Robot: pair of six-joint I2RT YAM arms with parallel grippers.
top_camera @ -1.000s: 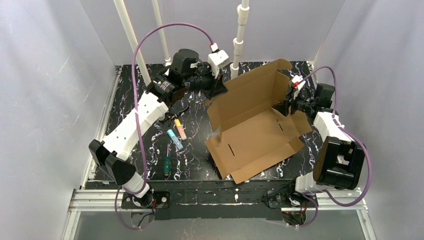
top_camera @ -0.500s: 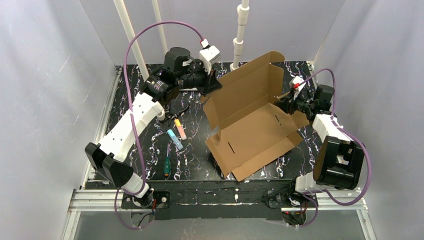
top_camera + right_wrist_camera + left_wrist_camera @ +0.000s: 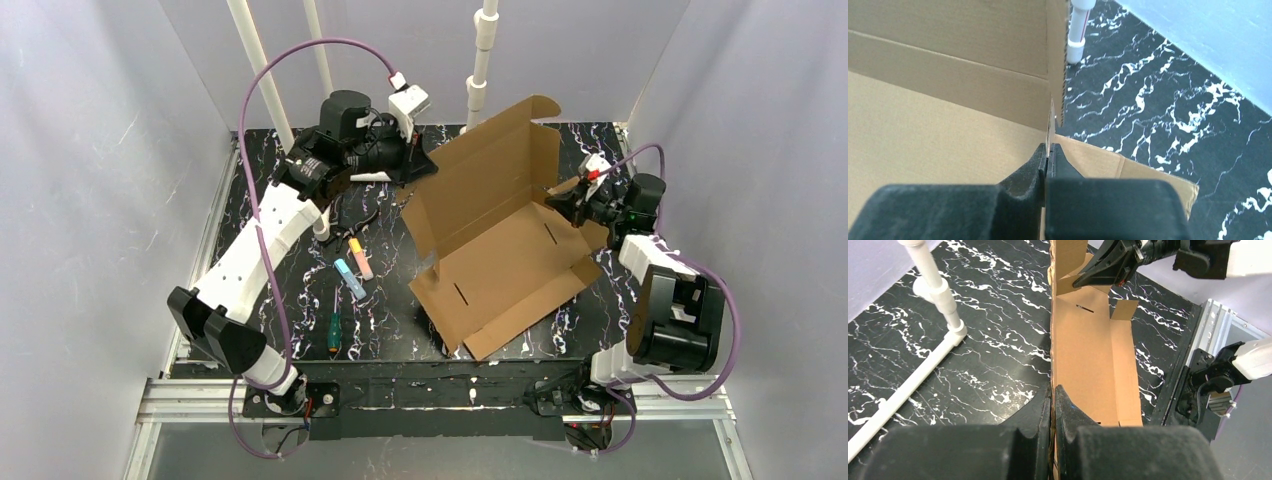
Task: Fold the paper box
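The paper box (image 3: 500, 250) was matt brown corrugated cardboard, its cut edges rough and fluted. Beneath the box, the table (image 3: 390, 320) showed glossy black marble-look veining. Behind the box, the white pipe (image 3: 481, 60) looked like smooth plastic.

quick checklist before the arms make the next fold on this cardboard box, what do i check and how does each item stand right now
1. Left gripper fingers shut on an edge of the paper box: ok, the left wrist view shows cardboard between them.
2. Right gripper fingers shut on a flap at the box's right end: ok.
3. Back panel raised off the table: ok, it stands tilted.
4. Near long flap folded up: not ok, it looks flat.
5. Screwdriver and markers apart from the box: ok, they lie to its left.
6. Raised panel free of the white pipe: cannot tell.
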